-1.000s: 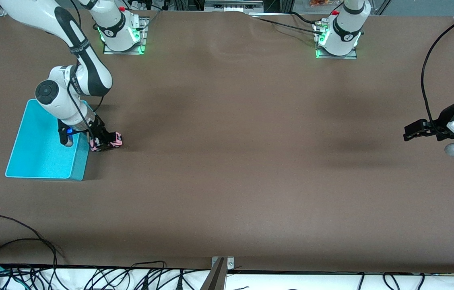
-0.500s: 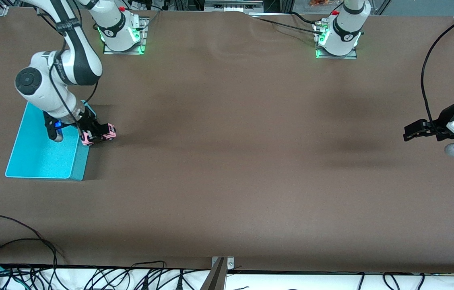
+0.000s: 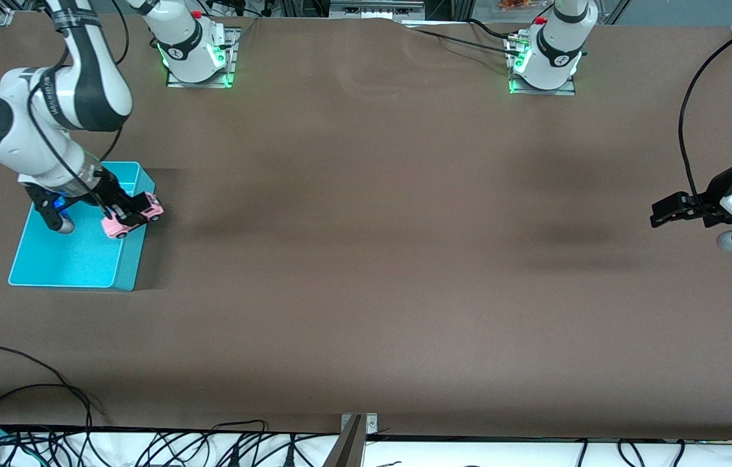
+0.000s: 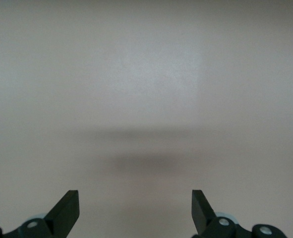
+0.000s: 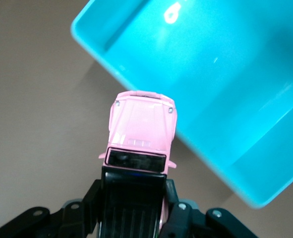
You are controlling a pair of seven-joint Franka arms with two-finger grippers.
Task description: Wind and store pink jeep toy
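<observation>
Front view: the right gripper (image 3: 124, 212) is clamped on the pink jeep toy (image 3: 133, 218) and carries it in the air over the rim of the turquoise bin (image 3: 74, 259), at the wall facing the table's middle; the toy sits tilted between the fingers, its pink hood pointing away from the wrist. The left gripper (image 3: 659, 214) hangs over bare brown table (image 3: 372, 259) at the left arm's end, its jaws spread wide and holding nothing; that arm waits. Left wrist view: only the two dark fingertips (image 4: 67, 210) of the left gripper appear, well apart, with blank table surface below them and no object between. Right wrist view: the jeep projects straight out from the right gripper's fingers, which pinch the black roof section on its two sides, while the pink hood is free and lies over the bin's edge, partly above the bin's floor and partly above the table. Handling, as a judgement: the toy looks like a small, light, rigid plastic body, so a modest squeeze should hold it, yet its glossy shell may slip or pivot in a two-point pinch, as the tilt suggests. The flat flanks of the cabin, already taken, seem the best purchase; the wheels are best left free. A low release inside the bin would suit so small a rolling thing.
</observation>
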